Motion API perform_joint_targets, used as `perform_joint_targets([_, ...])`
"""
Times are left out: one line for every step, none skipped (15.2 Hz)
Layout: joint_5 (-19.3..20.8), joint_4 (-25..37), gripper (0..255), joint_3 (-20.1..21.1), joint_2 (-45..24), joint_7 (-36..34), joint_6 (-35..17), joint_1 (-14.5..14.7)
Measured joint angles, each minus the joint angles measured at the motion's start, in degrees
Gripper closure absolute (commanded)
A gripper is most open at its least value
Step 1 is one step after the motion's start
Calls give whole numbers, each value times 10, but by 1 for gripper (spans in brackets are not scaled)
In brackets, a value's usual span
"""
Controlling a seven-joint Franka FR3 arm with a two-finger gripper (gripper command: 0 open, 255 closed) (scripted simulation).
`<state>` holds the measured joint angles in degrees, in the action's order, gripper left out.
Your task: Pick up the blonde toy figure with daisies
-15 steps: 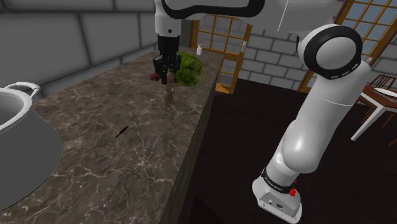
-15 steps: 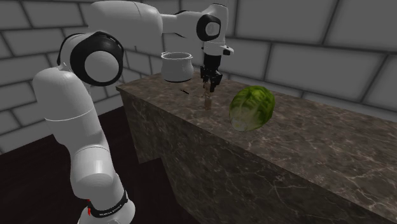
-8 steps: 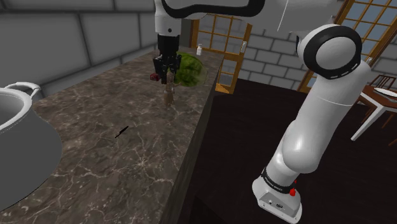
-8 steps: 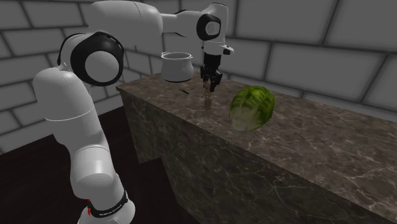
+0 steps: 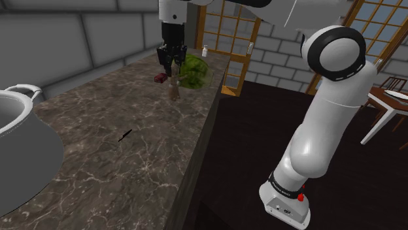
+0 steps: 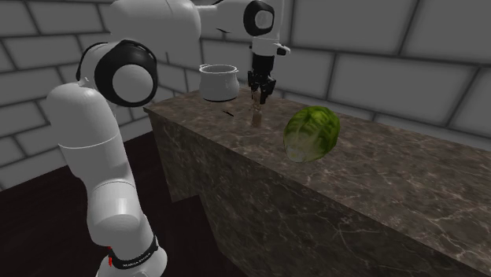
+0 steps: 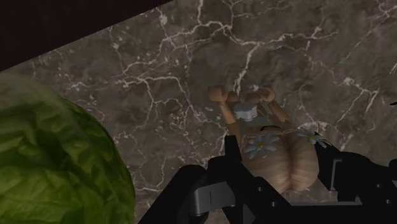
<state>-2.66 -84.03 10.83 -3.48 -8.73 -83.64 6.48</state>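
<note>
The blonde toy figure (image 7: 280,153) has daisies on its hair, and my gripper (image 7: 284,173) is shut on its head, one black finger (image 7: 233,154) on each side. Its small body and limbs hang below the fingers over the marble counter (image 7: 159,83). In the shoulder view the figure (image 5: 173,90) dangles under the gripper (image 5: 172,72), close above the counter near its far end. The second exterior view has the gripper (image 6: 260,94) and figure (image 6: 257,112) between the pot and the green head of lettuce.
A green lettuce (image 5: 195,70) lies just beyond the gripper; it is also seen in the other views, lettuce (image 6: 312,134) and lettuce (image 7: 51,165). A small dark red thing (image 5: 158,78) lies beside it. A grey pot (image 5: 19,150) stands near the front, and a thin black object (image 5: 124,135) lies mid-counter. The counter edge (image 5: 203,137) drops to the floor.
The gripper has risen a little with the toy figure held in it, so the figure now hangs higher over the counter. Lettuce and pot have not moved.
</note>
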Motion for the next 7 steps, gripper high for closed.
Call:
perform_joint_targets([0, 13, 255, 0, -3, -1, 10, 1])
perform_joint_targets([1, 23, 255, 0, -5, -1, 17, 0])
perform_joint_targets([2, 34, 255, 0, -9, -2, 25, 1])
perform_joint_targets([2, 49, 255, 1, -14, -3, 35, 1])
perform_joint_targets([3, 62, 255, 1, -17, -4, 45, 1])
perform_joint_targets([4, 76, 255, 1, -21, -4, 55, 2])
perform_joint_targets([4, 81, 255, 1, -22, -5, 59, 2])
